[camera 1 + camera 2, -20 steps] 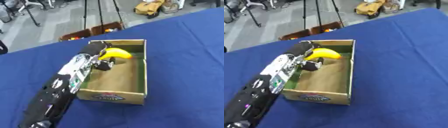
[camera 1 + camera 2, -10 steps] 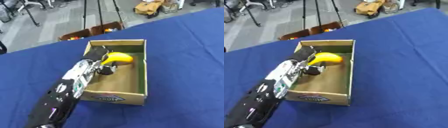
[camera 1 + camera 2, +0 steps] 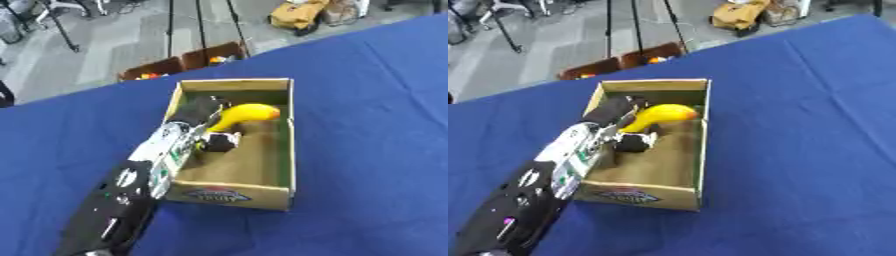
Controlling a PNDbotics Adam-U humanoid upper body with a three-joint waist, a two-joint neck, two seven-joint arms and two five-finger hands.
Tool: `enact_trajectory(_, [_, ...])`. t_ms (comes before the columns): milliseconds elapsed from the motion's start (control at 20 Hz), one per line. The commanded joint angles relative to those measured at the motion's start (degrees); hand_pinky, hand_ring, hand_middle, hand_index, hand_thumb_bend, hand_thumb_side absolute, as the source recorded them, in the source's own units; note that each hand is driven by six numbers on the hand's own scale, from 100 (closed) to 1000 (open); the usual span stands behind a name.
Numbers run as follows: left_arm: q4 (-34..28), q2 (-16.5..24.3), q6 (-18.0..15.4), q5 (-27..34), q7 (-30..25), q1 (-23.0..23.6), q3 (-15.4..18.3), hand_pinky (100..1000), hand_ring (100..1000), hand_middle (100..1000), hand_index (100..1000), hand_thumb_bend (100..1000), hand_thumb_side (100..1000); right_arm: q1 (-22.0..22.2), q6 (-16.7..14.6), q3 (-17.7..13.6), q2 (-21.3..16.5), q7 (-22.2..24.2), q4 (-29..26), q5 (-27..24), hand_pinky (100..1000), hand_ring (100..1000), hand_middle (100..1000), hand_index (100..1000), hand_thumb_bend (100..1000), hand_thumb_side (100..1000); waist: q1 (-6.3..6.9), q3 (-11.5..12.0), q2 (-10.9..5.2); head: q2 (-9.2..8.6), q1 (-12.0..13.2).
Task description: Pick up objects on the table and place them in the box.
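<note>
Yellow banana [image 3: 243, 114] is inside the cardboard box [image 3: 278, 190], toward its far end, above the floor. Our left hand [image 3: 203, 126] has its fingers curled round the stem end. We'd judge it light, fairly stiff, smooth-skinned and easy to bruise, so the narrow stem end is a sensible hold. Right hand isn't in view. Blue tablecloth [image 3: 376, 125] underneath.

box [image 3: 284, 145]: matt brown cardboard | banana [image 3: 241, 114]: smooth yellow skin | table [image 3: 376, 100]: matt blue cloth
</note>
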Motion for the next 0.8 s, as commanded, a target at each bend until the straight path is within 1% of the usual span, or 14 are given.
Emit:
enact_trajectory(50, [-2.0,1.0,-0.3,-1.9,-2.2,-0.9,-0.1,753,883,924,1000,100,455,-0.9,0.0,-0.2,-0.5,-0.1,-0.8,0.2,796,874,745,929,100,1000,-0.69,0.1,-1.11,-0.62,0.0])
enact_trajectory(150, [-2.6,1.0,-0.5,-2.8,-3.7,-0.9,-0.2,775,896,949,1000,100,445,-1.0,0.0,-0.2,-0.4,-0.1,-0.8,0.2,795,874,745,929,100,1000,-0.75,0.2,-1.15,-0.62,0.0])
enact_trajectory(350, [-4.7,1.3,-0.7,-3.6,-5.3,-0.9,-0.1,768,893,948,1000,100,445,-1.0,0.0,-0.2,-0.4,-0.1,-0.8,0.2,795,874,745,930,100,1000,-0.85,0.3,-1.2,-0.47,-0.1])
enact_trajectory(400, [-5.5,1.4,-0.7,-3.6,-5.5,-0.9,-0.1,760,889,943,1000,100,457,-1.0,0.0,-0.2,-0.4,-0.2,-0.8,0.2,795,874,746,930,100,1000,-0.87,0.3,-1.22,-0.39,-0.2])
enact_trajectory(550, [-9.8,2.0,-0.4,-2.5,-5.3,-0.9,0.2,731,874,933,1000,100,535,-0.9,0.0,-0.2,-0.5,-0.2,-0.8,0.3,795,874,746,930,100,1000,-0.93,0.5,-1.28,0.0,-0.4])
enact_trajectory(600, [-11.6,2.3,-0.2,-1.6,-5.0,-0.9,0.4,707,860,922,996,100,1000,-0.9,0.0,-0.2,-0.5,-0.2,-0.8,0.3,795,873,746,930,100,1000,-0.94,0.5,-1.3,0.23,-0.5])
enact_trajectory(650, [-14.4,2.8,0.0,0.2,-4.2,-0.8,0.8,672,839,904,989,100,684,-0.8,0.0,-0.3,-0.5,-0.3,-0.8,0.3,795,873,746,930,100,1000,-0.97,0.7,-1.37,0.67,-0.8])
enact_trajectory(700, [-17.6,3.5,0.4,2.8,-3.3,-0.5,1.4,639,819,885,985,100,779,-0.7,0.0,-0.3,-0.5,-0.3,-0.8,0.3,794,873,746,930,100,1000,-0.99,0.8,-1.44,1.27,-1.3])
enact_trajectory(800, [-24.0,5.0,2.0,10.7,-0.7,0.7,2.5,592,790,858,980,100,896,-0.6,0.0,-0.5,-0.6,-0.5,-0.8,0.4,794,873,747,930,100,1000,-1.09,1.2,-1.61,2.66,-2.4])
